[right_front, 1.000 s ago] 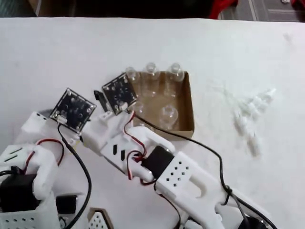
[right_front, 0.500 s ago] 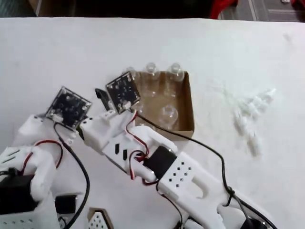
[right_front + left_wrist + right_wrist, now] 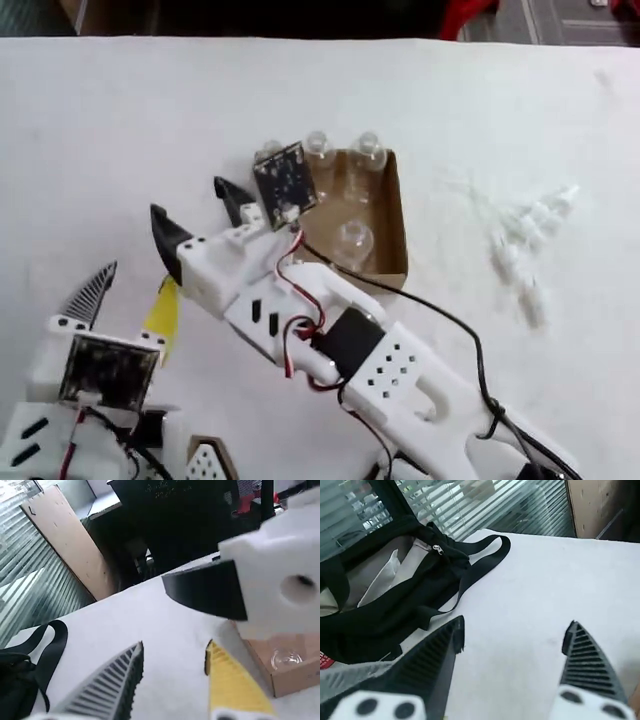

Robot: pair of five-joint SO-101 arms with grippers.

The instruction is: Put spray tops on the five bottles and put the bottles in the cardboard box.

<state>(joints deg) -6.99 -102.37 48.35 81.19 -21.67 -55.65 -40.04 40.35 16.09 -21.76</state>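
The white desk point(image 3: 450, 100) carries everything. A black bag point(image 3: 395, 580) with long straps lies unzipped at one edge of it. The right arm stretches across the desk from the near right corner. Its claw point(image 3: 185, 196) hangs just left of the cardboard box point(image 3: 385, 200) with its two black fingers spread wide and nothing between them. The right wrist view shows the same claw point(image 3: 516, 625) gaping over bare desk in front of the bag. The left claw point(image 3: 138, 278) sits low at the near left, closer to the near edge than the right one. Its ridged grey finger and yellow finger stand apart, and it is also empty. The left wrist view shows them parted point(image 3: 175, 645), with a black finger of the right claw ahead. The shallow brown box is open at the top and stands near the middle of the desk. It holds clear bottles: three in a row point(image 3: 318, 145) along its far wall and one point(image 3: 352, 238) nearer the front. The right arm covers the box's left near corner. The white spray tops point(image 3: 525, 240) lie in a loose heap on the desk, well to the right of the box.
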